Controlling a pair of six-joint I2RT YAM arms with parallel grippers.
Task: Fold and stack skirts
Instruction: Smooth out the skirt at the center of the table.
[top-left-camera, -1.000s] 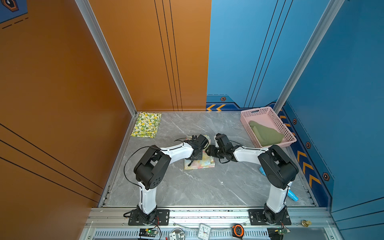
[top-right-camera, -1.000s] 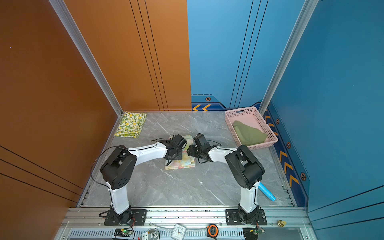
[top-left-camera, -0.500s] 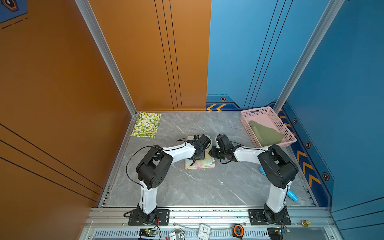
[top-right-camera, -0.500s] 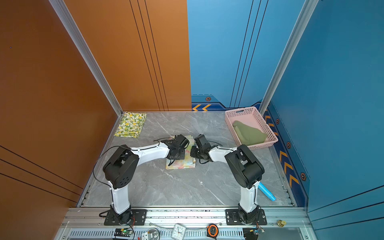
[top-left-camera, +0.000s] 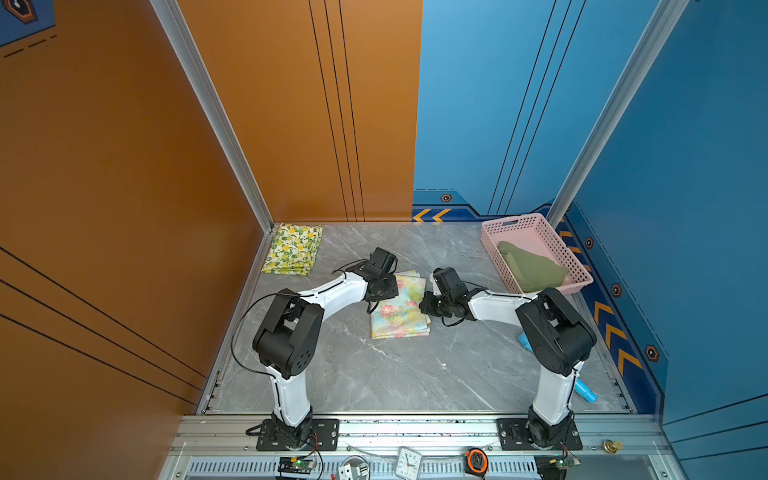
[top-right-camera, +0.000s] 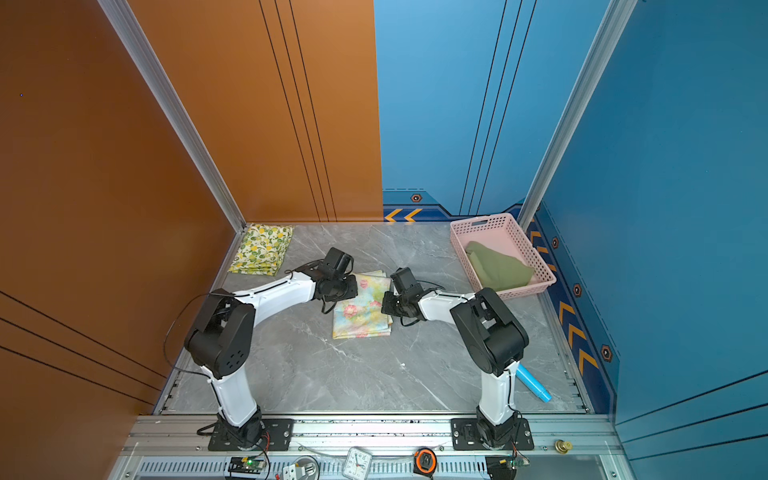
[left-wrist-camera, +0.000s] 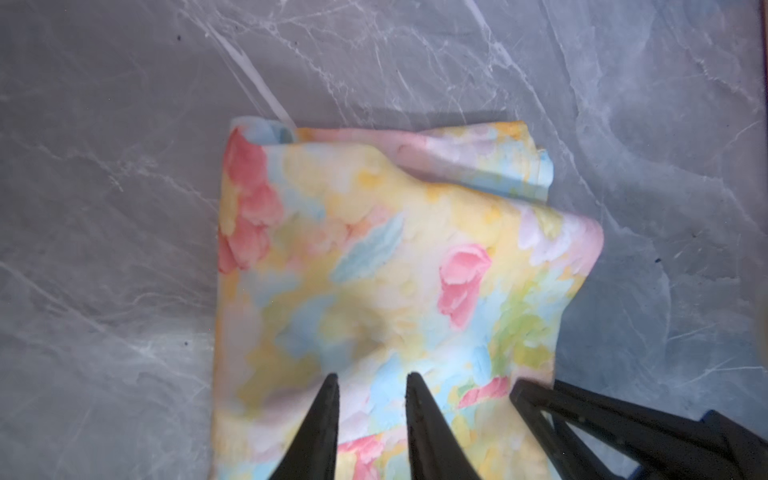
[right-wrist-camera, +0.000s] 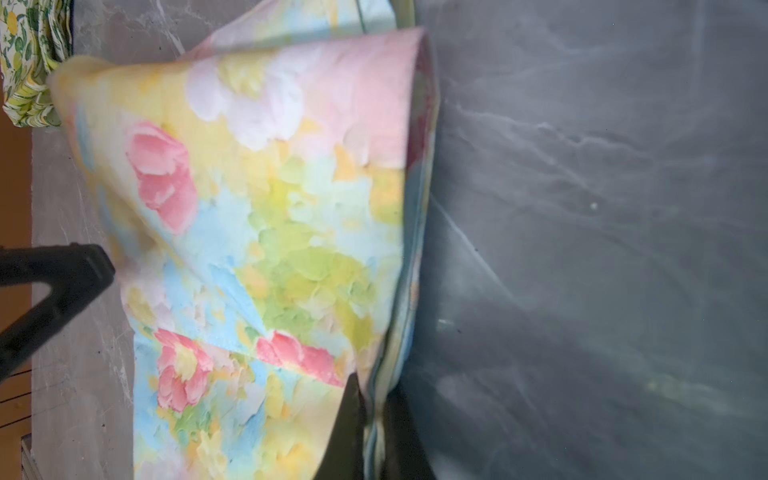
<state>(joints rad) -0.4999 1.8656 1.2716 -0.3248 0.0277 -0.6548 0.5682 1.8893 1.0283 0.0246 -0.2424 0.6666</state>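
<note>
The pastel floral skirt (top-left-camera: 401, 307) (top-right-camera: 363, 307) lies folded mid-table between both arms. My left gripper (left-wrist-camera: 372, 376) hovers over its left part, fingers apart, with only the cloth's surface under them. My right gripper (right-wrist-camera: 374, 399) is shut on the stacked layers of the floral skirt's (right-wrist-camera: 257, 216) right edge, which is lifted slightly. The lemon-print skirt (top-left-camera: 293, 249) (top-right-camera: 262, 248) lies folded in the back left corner. The olive green skirt (top-left-camera: 532, 268) (top-right-camera: 498, 266) sits crumpled in the pink basket (top-left-camera: 536, 226).
The pink basket (top-right-camera: 486, 222) stands at the back right against the blue wall. A light blue cylinder (top-left-camera: 584, 390) lies by the right arm's base. A clock (top-left-camera: 409, 461) and a tape measure (top-left-camera: 477, 460) rest on the front rail. Walls enclose three sides.
My right gripper has closed on the floral skirt's right edge. My left gripper's fingers have parted and let go of the cloth.
</note>
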